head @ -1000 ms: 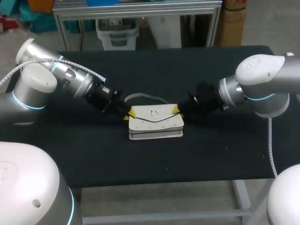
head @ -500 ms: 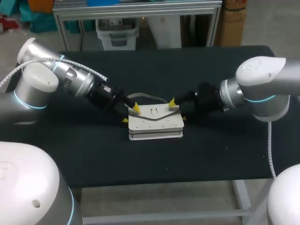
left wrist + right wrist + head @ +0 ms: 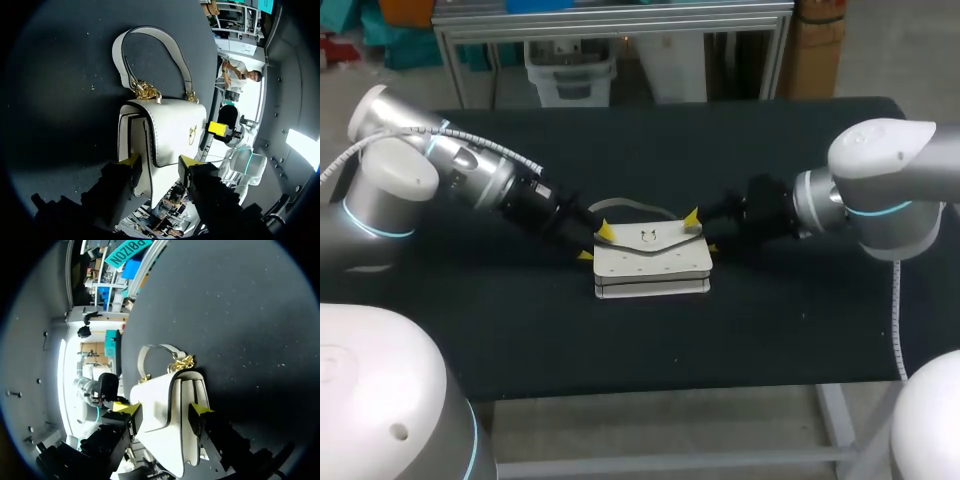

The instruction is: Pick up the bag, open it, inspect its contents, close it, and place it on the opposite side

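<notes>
Listing by view, head camera first.

Head view. Item: white bag [image 3: 653, 266], lying flat near the middle of the black table [image 3: 520, 330], flap [image 3: 650, 243] closed and facing up, strap [image 3: 630, 207] looped on the cloth on the far side. My left gripper [image 3: 594, 243] sits at the bag's left end and my right gripper [image 3: 701, 232] at its right end. Each has one yellow tip over the bag's flap and one lower down, just off the bag's end. I judge this mirrored placing is meant for a two-sided lift that keeps the bag level.

Left wrist view. Left gripper spread wide, with the bag's end lying between the fingers. I see no firm pinch from both sides, so I count it as holding nothing. Gold chain links [image 3: 146, 91] join the strap to the body ahead of the fingers. A small gold clasp [image 3: 192, 136] shows on the flap. A yellow tip of my other arm shows past the far end of the bag.

Right wrist view. Right gripper likewise spread wide, straddling the opposite end and gripping nothing that I can confirm. The strap lies beyond the bag.

Status, as a judgement: the pick-up is in hand, the bag is not yet raised, and opening, inspection, closing and transfer remain.
</notes>
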You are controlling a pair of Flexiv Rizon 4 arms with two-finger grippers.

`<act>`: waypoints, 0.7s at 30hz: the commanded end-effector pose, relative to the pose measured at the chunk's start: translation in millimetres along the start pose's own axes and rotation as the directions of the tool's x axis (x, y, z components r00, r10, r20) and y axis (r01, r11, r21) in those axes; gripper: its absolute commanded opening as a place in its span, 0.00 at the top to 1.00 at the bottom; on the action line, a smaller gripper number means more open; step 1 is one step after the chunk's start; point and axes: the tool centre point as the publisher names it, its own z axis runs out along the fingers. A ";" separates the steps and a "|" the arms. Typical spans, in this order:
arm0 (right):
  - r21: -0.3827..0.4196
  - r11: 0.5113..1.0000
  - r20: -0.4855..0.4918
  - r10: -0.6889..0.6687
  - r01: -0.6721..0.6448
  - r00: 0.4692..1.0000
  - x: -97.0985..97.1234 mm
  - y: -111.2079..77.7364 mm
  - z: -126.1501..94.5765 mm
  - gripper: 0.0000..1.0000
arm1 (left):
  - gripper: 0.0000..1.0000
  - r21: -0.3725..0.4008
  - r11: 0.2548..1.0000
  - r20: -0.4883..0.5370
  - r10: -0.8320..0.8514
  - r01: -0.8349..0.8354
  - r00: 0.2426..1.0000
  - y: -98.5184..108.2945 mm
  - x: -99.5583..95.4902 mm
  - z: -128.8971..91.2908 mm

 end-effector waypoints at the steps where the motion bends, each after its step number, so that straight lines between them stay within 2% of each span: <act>1: 0.001 1.000 -0.010 -0.001 0.001 1.000 -0.5 1.5 -0.9 0.35 | 0.43 0.006 1.000 -0.010 0.001 -0.001 1.000 3.6 -2.9 -1.7; 5: 0.000 1.000 -0.009 -0.003 0.003 1.000 -1.0 1.7 -1.0 0.21 | 0.27 0.002 1.000 -0.003 -0.014 0.014 1.000 1.1 -6.6 1.0; 7: 0.000 1.000 -0.007 0.000 0.000 1.000 -3.7 1.2 -1.8 0.29 | 0.28 -0.001 1.000 -0.003 -0.018 0.018 1.000 1.2 -7.8 1.5; 8: 0.001 1.000 -0.007 0.003 -0.003 1.000 -4.6 1.2 -2.0 0.48 | 0.28 -0.002 1.000 -0.002 -0.019 0.019 1.000 1.1 -8.1 2.2; 10: 0.001 1.000 -0.006 0.005 -0.005 1.000 -4.9 1.1 -2.1 0.61 | 0.28 -0.007 1.000 0.002 -0.019 0.019 1.000 0.9 -7.6 3.3; 11: 0.002 1.000 -0.005 0.005 -0.005 1.000 -4.5 1.1 -1.8 0.75 | 0.28 -0.009 1.000 0.002 -0.018 0.018 1.000 0.4 -6.9 4.1; 12: 0.005 1.000 -0.002 -0.001 0.001 1.000 -3.5 1.2 -1.3 1.00 | 0.28 -0.010 1.000 0.003 -0.017 0.017 1.000 -0.1 -6.3 4.8; 13: 0.006 1.000 0.001 -0.007 0.007 1.000 -2.7 1.3 -0.8 1.00 | 0.31 -0.012 1.000 0.002 -0.016 0.016 1.000 -0.5 -5.8 5.3; 16: 0.010 1.000 0.002 -0.013 0.013 1.000 -0.9 1.1 0.3 1.00 | 0.70 -0.015 1.000 0.001 -0.017 0.017 1.000 -2.3 -4.4 7.0; 17: 0.011 1.000 0.003 -0.015 0.015 1.000 -0.8 1.1 0.4 1.00 | 0.94 -0.016 1.000 0.001 -0.019 0.019 1.000 -2.8 -4.1 7.5; 18: 0.012 1.000 0.003 -0.016 0.016 1.000 -0.7 1.0 0.6 1.00 | 1.00 -0.017 1.000 0.001 -0.019 0.019 1.000 -2.9 -3.8 7.9; 21: 0.014 1.000 0.007 -0.021 0.021 1.000 -0.9 0.1 1.0 1.00 | 1.00 -0.014 1.000 0.003 -0.018 0.018 1.000 -2.9 -3.4 8.0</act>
